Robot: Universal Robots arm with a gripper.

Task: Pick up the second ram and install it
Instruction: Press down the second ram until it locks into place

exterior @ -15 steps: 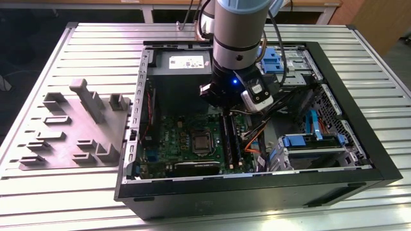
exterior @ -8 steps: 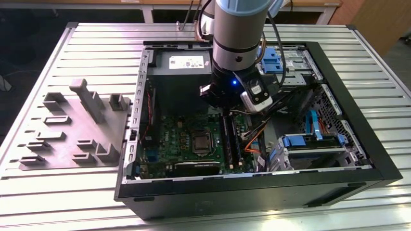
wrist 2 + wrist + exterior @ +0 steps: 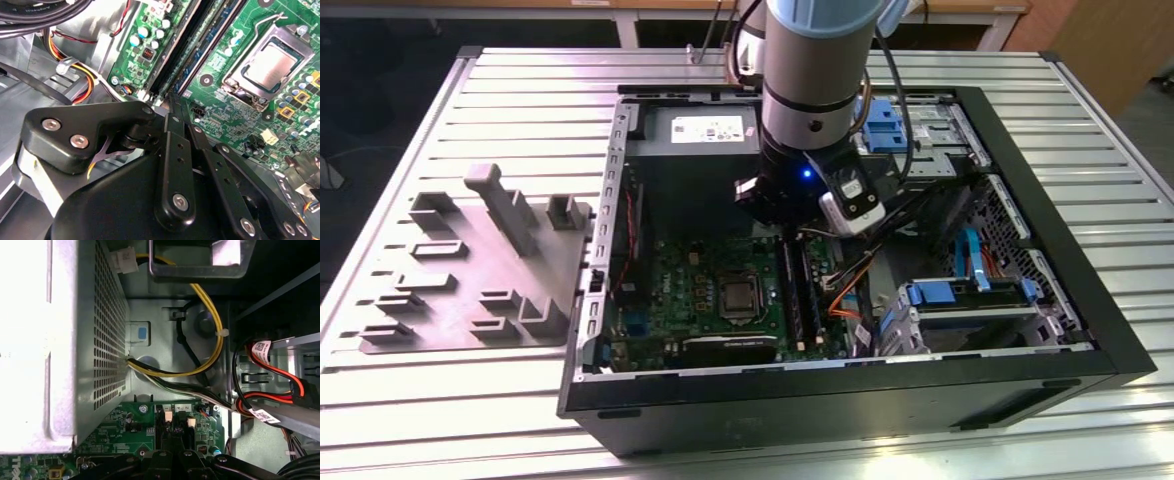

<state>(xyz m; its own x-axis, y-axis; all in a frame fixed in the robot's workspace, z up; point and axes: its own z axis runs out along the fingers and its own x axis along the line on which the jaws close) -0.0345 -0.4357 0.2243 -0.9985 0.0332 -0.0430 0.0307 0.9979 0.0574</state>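
Observation:
The second ram (image 3: 209,46) is a dark blue-green strip lying lengthwise among the long black slots (image 3: 172,60) on the green motherboard (image 3: 235,115). In the second wrist view my gripper (image 3: 172,102) has its black fingers (image 3: 175,150) drawn together. Its tip is just above one end of those slots, and I see nothing between the fingers. In the exterior view the arm's wrist (image 3: 814,170) hangs inside the open computer case (image 3: 1014,360), over the far end of the slots (image 3: 797,290). The first wrist view shows the fingers (image 3: 160,460) just short of the white slot clips (image 3: 168,416).
The processor socket (image 3: 272,62) lies beside the slots. A perforated metal power supply (image 3: 100,340) and yellow (image 3: 214,315) and red (image 3: 280,375) cables crowd the far end. Blue drive brackets (image 3: 961,292) stand at the exterior view's right, a grey fixture tray (image 3: 467,270) on the table at its left.

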